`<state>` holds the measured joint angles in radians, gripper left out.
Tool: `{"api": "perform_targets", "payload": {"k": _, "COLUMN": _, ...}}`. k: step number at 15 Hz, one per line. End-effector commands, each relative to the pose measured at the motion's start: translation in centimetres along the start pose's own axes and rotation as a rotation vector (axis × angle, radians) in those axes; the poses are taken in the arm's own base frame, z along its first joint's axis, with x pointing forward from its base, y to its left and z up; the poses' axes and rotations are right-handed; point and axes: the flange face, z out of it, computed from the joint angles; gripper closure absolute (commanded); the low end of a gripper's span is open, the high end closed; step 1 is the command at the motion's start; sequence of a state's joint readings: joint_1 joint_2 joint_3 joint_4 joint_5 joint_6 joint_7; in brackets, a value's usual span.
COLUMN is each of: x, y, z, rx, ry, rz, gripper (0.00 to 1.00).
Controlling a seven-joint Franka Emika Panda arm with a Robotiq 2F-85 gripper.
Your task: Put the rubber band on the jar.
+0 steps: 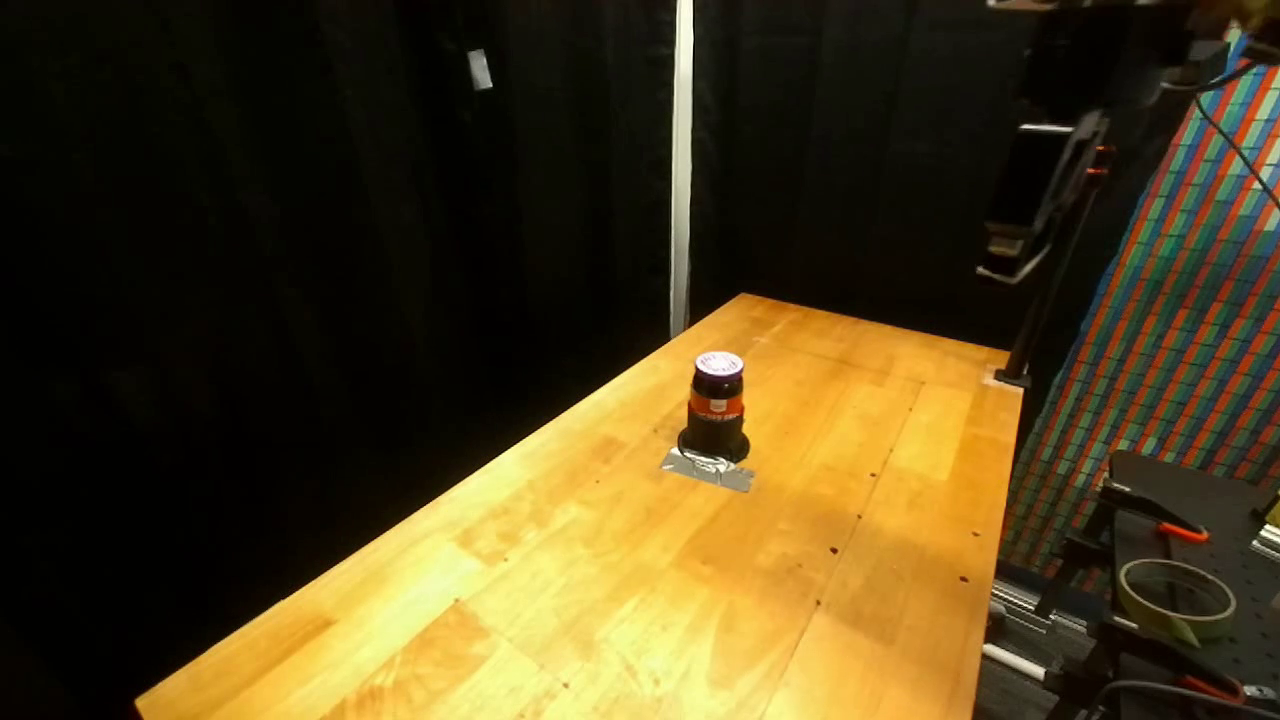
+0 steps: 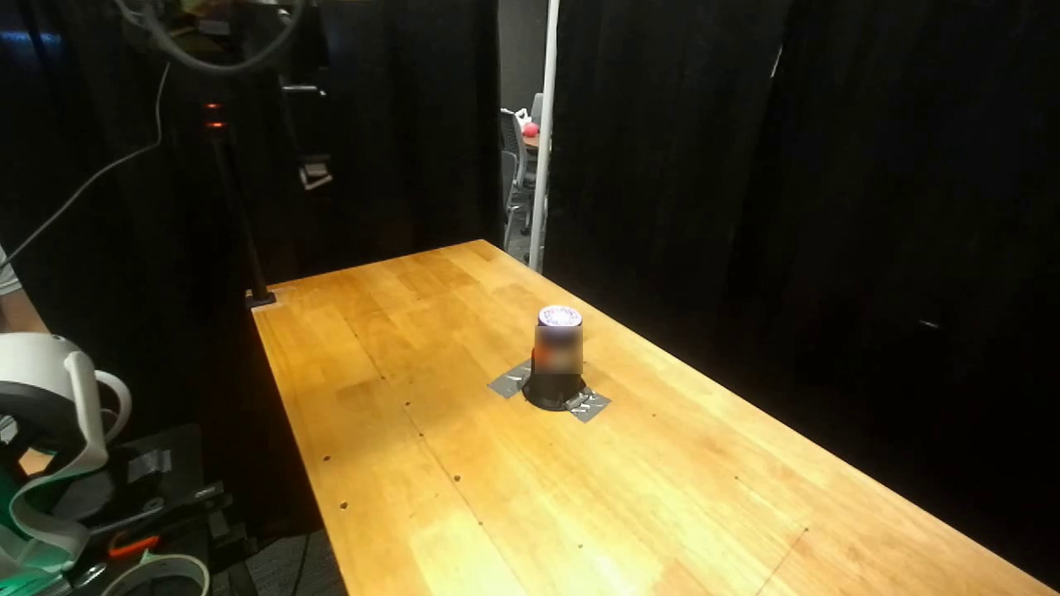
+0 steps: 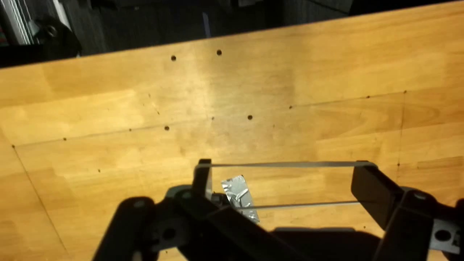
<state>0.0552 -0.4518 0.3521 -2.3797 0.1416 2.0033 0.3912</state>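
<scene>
The jar [image 1: 716,408] stands upright on the wooden table with a pale lid, dark body and orange label. It also shows in an exterior view [image 2: 559,352], its label blurred. A black base [image 1: 715,440] surrounds its bottom. In the wrist view the jar is hidden behind a finger; only a dark bit of the base [image 3: 218,198] shows. My gripper [image 3: 284,181] is open, with the rubber band [image 3: 286,164] stretched around both fingers as a loop. The gripper is high above the table, beyond the jar and apart from it, in both exterior views [image 1: 1012,262] [image 2: 315,172].
Silver tape [image 1: 710,472] holds the base to the table [image 1: 640,600]. A black post [image 1: 1020,340] stands at a far table corner. A dark cart with a tape roll [image 1: 1178,600] and clamps is beside the table. Black curtains [image 1: 350,300] hang along the long side.
</scene>
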Motion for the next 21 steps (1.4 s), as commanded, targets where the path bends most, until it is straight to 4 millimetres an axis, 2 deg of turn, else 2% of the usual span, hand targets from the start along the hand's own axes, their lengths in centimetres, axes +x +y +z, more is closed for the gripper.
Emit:
{"api": "perform_targets", "payload": {"k": 1, "x": 7.8, "y": -2.1, "z": 2.3, "rx": 0.01, "ry": 0.072, "rz": -0.038, "gripper": 0.0}}
{"api": "perform_targets", "payload": {"k": 5, "x": 15.5, "y": -1.7, "z": 6.6, "rx": -0.004, "ry": 0.104, "rz": -0.026, "gripper": 0.0}}
{"api": "perform_targets", "payload": {"k": 9, "x": 22.0, "y": 0.3, "z": 10.3, "rx": 0.007, "ry": 0.068, "rz": 0.014, "gripper": 0.0}}
{"api": "perform_targets", "payload": {"k": 14, "x": 26.8, "y": 2.1, "z": 13.9, "rx": 0.03, "ry": 0.043, "rz": 0.083, "gripper": 0.0}}
{"api": "perform_targets", "payload": {"k": 21, "x": 30.0, "y": 4.5, "z": 18.1, "rx": 0.024, "ry": -0.003, "rz": 0.158, "gripper": 0.0}}
